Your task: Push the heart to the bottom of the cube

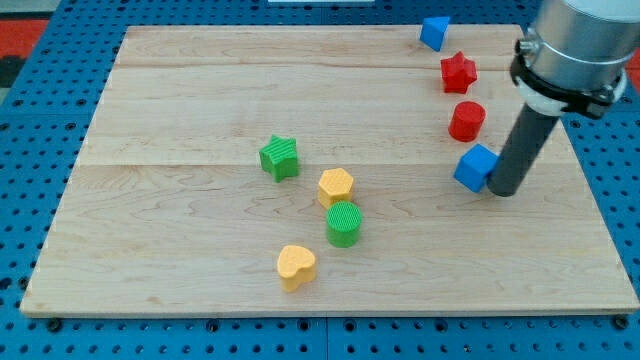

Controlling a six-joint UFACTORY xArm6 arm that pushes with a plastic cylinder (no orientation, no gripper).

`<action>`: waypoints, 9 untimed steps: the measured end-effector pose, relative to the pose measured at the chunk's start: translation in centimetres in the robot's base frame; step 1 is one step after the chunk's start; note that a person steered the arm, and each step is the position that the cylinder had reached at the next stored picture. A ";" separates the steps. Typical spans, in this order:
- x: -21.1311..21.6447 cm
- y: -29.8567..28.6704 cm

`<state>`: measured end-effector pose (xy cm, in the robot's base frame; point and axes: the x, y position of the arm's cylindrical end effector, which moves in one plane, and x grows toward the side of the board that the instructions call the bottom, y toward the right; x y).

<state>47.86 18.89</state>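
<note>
Tool tip (503,190), plain rod with nothing to spread or pinch, touching blue cube (476,167) at right of counter (180,240); yellow heart (296,266) well apart, near-left, in front of green cylinder (343,223), needing rightward push to below cube.

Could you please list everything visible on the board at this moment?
blue cube: one, blue, right side, touching my tip
blue block: one, blue, top edge, shape unclear
red star: one, red, upper right
red cylinder: one, red, above the cube
green star: one, green, centre
yellow hexagon: one, yellow, centre
green cylinder: one, green, below the hexagon
yellow heart: one, yellow, lower centre
wooden board: one, pale wood
my tip: one, dark, right of the cube
</note>
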 end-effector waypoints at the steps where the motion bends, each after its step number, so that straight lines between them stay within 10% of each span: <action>1: 0.0 1.2; 5: 14.0 -9.8; 7: 13.5 -25.5; 9: 8.3 -18.5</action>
<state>56.13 0.38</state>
